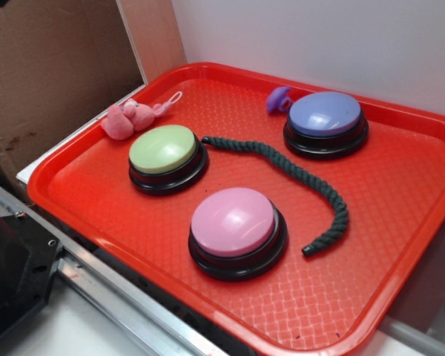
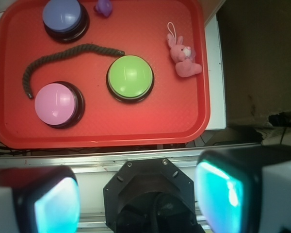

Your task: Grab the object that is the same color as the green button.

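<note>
A long dark green twisted rope (image 1: 297,178) lies curved on the red tray (image 1: 400,245), running from beside the green button (image 1: 163,150) to the right of the pink button. In the wrist view the rope (image 2: 53,58) arcs from beside the green button (image 2: 130,77) to the left of the pink button. My gripper (image 2: 138,199) hangs high above the robot base, well short of the tray, open, with nothing between its teal pads (image 2: 222,196). The gripper does not show in the exterior view.
A pink-domed button (image 1: 233,222) and a purple-blue-domed button (image 1: 325,117) stand on the tray. A small pink plush toy (image 1: 130,119) lies at the tray's left rim, a purple knob piece (image 1: 278,100) beside the purple-blue button. Cardboard wall (image 1: 52,67) stands left.
</note>
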Robot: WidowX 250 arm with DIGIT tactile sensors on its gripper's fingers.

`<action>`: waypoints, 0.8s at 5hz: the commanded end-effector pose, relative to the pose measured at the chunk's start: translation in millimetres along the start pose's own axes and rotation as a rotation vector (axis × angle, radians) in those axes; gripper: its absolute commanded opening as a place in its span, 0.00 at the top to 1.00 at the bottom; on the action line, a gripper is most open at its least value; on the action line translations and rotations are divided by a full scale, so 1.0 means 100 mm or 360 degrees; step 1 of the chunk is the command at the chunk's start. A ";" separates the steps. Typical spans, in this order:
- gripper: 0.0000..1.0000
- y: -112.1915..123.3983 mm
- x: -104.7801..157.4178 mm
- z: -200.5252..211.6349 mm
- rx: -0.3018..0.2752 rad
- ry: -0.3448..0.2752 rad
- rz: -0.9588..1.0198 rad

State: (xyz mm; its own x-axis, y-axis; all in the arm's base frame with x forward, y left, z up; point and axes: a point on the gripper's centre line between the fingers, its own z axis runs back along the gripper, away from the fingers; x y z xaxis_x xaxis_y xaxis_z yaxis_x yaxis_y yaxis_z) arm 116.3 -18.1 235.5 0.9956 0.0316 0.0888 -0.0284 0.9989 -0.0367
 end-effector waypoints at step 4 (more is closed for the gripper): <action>0.00 -0.51 0.61 -0.52 -0.0116 -0.0221 0.0579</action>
State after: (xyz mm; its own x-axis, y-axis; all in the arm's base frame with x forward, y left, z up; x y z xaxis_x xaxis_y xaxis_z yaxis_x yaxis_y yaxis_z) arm 178.7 -70.5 179.9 0.9005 0.4027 0.1640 -0.3833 0.9133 -0.1380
